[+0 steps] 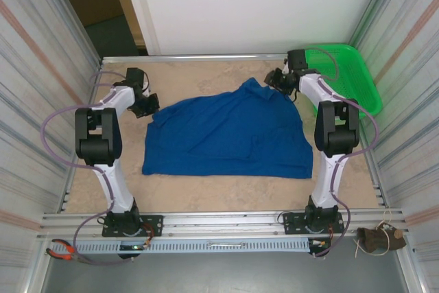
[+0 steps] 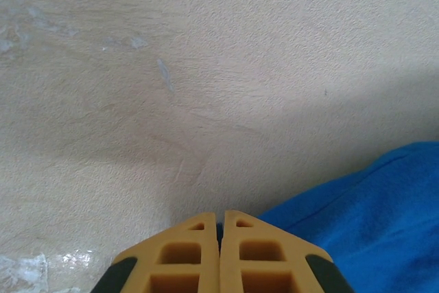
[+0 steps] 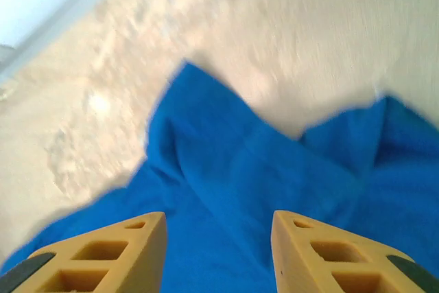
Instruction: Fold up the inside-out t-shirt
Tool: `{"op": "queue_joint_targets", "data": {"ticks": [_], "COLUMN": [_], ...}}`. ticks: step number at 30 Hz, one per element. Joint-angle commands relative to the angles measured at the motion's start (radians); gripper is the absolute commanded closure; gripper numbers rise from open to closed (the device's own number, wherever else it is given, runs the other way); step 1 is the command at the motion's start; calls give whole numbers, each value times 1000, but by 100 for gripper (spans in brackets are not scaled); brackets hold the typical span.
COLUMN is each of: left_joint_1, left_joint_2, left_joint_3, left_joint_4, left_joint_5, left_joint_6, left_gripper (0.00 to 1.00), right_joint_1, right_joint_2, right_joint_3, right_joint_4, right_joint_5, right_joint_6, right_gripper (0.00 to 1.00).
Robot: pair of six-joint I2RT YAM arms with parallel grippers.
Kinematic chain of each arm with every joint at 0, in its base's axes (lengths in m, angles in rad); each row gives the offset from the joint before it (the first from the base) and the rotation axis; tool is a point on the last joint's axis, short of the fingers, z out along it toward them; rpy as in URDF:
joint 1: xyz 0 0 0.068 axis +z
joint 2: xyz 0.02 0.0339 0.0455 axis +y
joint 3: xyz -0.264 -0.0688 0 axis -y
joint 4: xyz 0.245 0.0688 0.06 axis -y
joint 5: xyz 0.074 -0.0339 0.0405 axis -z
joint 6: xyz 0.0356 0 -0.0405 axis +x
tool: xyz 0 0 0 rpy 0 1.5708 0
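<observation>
The inside-out t-shirt lies spread on the table as a royal-blue, roughly four-sided shape with a peak at its far edge. My left gripper sits at the shirt's far left corner. In the left wrist view its orange fingers are pressed together with a sliver of blue cloth in the slit, and the shirt runs off to the right. My right gripper hovers over the far right peak of the shirt. In the right wrist view it stands open above rumpled blue folds, with nothing pinched.
A green plastic mesh basket stands at the far right corner behind the right arm. Corrugated metal walls close in both sides. Bare beige tabletop runs between the shirt and the arm bases. Pliers lie on the near rail.
</observation>
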Motion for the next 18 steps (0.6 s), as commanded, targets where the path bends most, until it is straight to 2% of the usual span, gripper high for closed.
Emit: {"op": "queue_joint_targets", "data": {"ticks": [1,8,14,18], "left_joint_1": [7,8,8,8], "left_joint_2": [-8,-5,-5,-4], "left_joint_3": [6,17,17,17], "left_joint_4": [5,4,9,12], "left_joint_5": [5,11,26,27], "left_joint_6": [0,2,-1,3], "left_gripper": [100,100,100,100], "right_joint_1": [-5,-3,0,2], "right_joint_2": [61,163,109,89], "right_joint_3": [91,207,107,60], "right_joint_4": [-82,-180,-166,-164], "right_joint_5": [61,116,203,215], "right_joint_6": [-62,-73,-27,-6], "right_gripper": [57,52,52,51]}}
